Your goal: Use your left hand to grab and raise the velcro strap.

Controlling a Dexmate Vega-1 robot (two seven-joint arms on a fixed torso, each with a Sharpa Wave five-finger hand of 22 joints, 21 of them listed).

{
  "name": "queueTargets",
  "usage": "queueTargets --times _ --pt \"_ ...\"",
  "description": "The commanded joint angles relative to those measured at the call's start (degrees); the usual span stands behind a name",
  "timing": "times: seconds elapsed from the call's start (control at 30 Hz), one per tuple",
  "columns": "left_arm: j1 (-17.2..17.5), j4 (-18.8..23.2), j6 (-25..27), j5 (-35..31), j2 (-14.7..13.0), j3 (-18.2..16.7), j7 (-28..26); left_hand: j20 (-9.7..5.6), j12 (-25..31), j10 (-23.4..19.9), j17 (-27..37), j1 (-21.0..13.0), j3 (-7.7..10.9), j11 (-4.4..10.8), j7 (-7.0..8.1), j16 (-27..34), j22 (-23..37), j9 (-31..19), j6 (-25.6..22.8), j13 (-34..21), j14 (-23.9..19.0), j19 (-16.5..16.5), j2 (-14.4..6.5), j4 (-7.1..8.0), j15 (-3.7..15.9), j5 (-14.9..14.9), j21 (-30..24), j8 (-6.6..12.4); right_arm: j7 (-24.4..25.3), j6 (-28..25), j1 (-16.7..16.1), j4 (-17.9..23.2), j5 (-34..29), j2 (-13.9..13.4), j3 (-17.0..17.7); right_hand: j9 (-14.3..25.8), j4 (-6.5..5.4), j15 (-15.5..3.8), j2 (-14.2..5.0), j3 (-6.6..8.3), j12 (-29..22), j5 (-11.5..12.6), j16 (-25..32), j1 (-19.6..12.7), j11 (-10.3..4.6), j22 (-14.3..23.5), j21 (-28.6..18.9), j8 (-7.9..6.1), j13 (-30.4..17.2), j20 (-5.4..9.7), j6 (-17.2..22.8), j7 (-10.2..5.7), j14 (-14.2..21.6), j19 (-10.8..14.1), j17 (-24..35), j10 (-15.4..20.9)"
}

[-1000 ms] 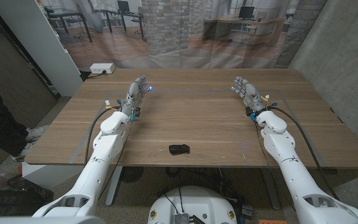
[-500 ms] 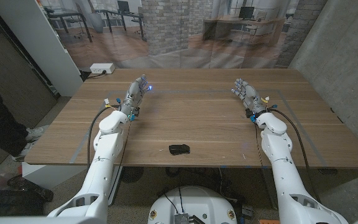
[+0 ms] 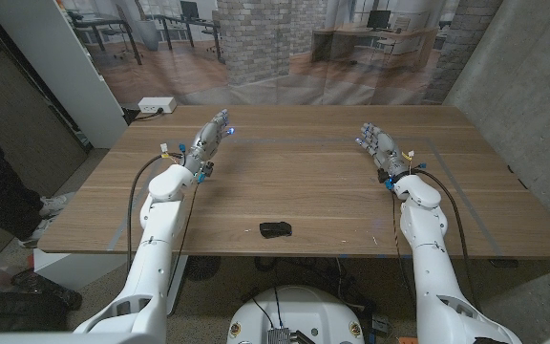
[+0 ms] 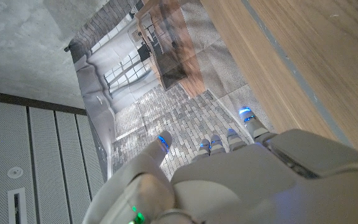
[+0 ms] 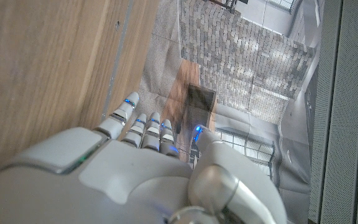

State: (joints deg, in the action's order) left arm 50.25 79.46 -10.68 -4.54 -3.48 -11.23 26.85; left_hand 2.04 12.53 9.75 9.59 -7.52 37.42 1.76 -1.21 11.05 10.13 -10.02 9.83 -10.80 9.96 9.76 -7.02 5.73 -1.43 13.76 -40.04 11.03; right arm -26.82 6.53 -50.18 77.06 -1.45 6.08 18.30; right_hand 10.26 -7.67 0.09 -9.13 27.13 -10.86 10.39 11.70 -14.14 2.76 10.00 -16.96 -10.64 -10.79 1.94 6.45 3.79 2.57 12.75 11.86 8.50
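We judge that we are at the very start of the task, with the reach not yet made: our left hand (image 3: 209, 141) sits over the far left part of the desk (image 3: 304, 182), fingers extended and apart, holding nothing, and the left wrist view shows the same, its fingertips (image 4: 229, 140) pointing past the desk's far edge toward the printed backdrop. The velcro strap (image 3: 276, 229), a small dark piece, lies flat near the desk's front edge, about midway across and well apart from that hand, nearer to us and off toward its right. So the next move, as we read it, calls for drawing the left arm back toward the front edge and across toward the middle, bringing the fingers down over the strap, closing on it and only then lifting. The strap looks low and flat, so we expect the fingers must come close to the wood to get under or around it. Our right hand (image 3: 377, 146) is over the far right of the desk, likewise spread and holding nothing, well apart from the strap.
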Motion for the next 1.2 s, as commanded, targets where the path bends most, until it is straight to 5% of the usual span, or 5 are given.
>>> queueTargets --times 0.03,0.53,0.8,1.2 --pt "0.05 2.29 -4.92 -6.08 -1.53 1.01 1.96 0.10 0.69 2.35 0.05 -1.77 0.24 0.44 0.01 0.48 0.07 -0.13 3.84 -0.16 6.02 6.02 -2.43 -1.23 0.17 -0.32 0.19 0.56 -1.79 0.60 0.03 0.18 -1.42 1.80 2.28 0.33 0.09 0.21 -1.46 0.35 -0.40 0.28 0.57 -0.18 0.08 0.22 0.17 -0.30 -0.26 0.07 0.50 0.08 0.41 0.54 0.31 0.42" --pt "1.75 8.40 -5.35 -9.89 -2.74 2.17 3.97 -0.71 0.99 -0.05 0.05 -4.48 0.19 1.71 0.71 0.48 0.13 -0.21 1.51 -0.16 3.75 4.29 -1.54 -3.73 1.16 -0.69 0.42 0.67 -2.61 1.18 -0.66 1.09 -1.11 2.58 3.07 0.33 0.14 0.22 -1.42 0.30 -0.44 0.27 0.63 -0.15 0.19 0.23 0.34 -0.33 -0.26 0.03 0.58 0.15 0.47 0.63 0.29 0.54" --pt "2.31 11.98 -4.86 -11.55 -3.73 3.27 5.55 -0.60 0.91 -0.52 0.07 -6.01 0.40 1.21 0.28 0.36 0.15 -0.25 1.12 -0.18 3.05 3.64 -1.81 -4.94 1.19 -0.73 0.56 0.54 -2.94 1.64 -1.06 1.32 -0.52 2.82 3.41 0.34 -0.08 0.34 -0.80 -0.17 -0.47 0.14 0.67 0.34 0.33 0.23 0.41 -0.34 -0.26 -0.15 0.61 0.32 0.50 0.78 0.34 0.63" --pt "3.32 17.64 -3.46 -15.36 -5.36 5.07 6.89 -1.55 1.40 -3.55 0.09 -8.60 -1.05 1.92 1.09 0.63 0.35 -0.31 -1.16 -0.26 -0.38 0.33 0.40 -7.76 2.35 -0.59 0.09 0.71 -3.20 2.04 -1.37 1.98 0.26 2.85 3.60 0.37 -0.71 0.79 0.59 -1.47 -0.51 0.01 0.65 1.84 0.71 0.24 0.61 -0.37 -0.26 -0.47 0.68 0.62 0.64 1.00 0.33 0.77"
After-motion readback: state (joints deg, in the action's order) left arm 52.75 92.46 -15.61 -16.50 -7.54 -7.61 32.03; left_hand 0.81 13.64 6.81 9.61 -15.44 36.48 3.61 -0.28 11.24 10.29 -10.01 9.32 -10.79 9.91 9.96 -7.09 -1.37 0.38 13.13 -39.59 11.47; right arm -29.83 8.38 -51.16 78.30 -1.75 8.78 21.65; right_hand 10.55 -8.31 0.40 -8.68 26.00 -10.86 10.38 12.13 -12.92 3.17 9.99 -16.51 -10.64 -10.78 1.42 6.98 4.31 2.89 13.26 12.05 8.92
